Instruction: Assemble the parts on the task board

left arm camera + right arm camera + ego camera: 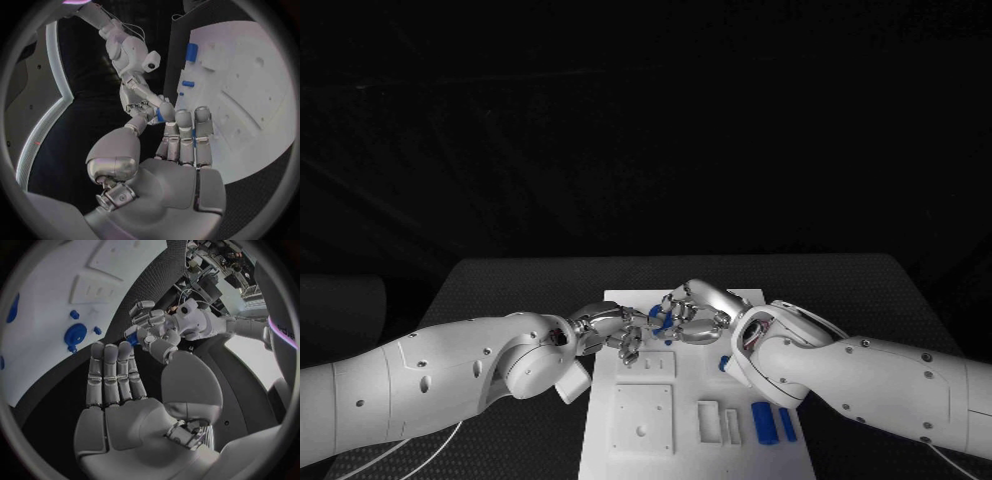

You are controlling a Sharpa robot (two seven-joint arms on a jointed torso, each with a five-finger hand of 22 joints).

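Both hands meet fingertip to fingertip above the far part of the white task board [625, 455]. A small blue part [658, 318] sits between them. My left hand [610, 332] has its thumb and fingers at this blue part [159, 116], and my right hand [698, 308] has its fingertips closed on the same blue part [131, 337] from the other side. Whether my left hand is closed on it, and how much each hand bears, cannot be told. A round blue part [76, 333] with small blue pegs [74, 314] beside it stands in the task board [44, 300] below the hands.
Two long blue parts [763, 421] lie at the board's near right, with white blocks [710, 419] beside them and a raised white square [643, 420] to their left. Another blue part [726, 362] shows under my right wrist. Black table [877, 300] surrounds the board.
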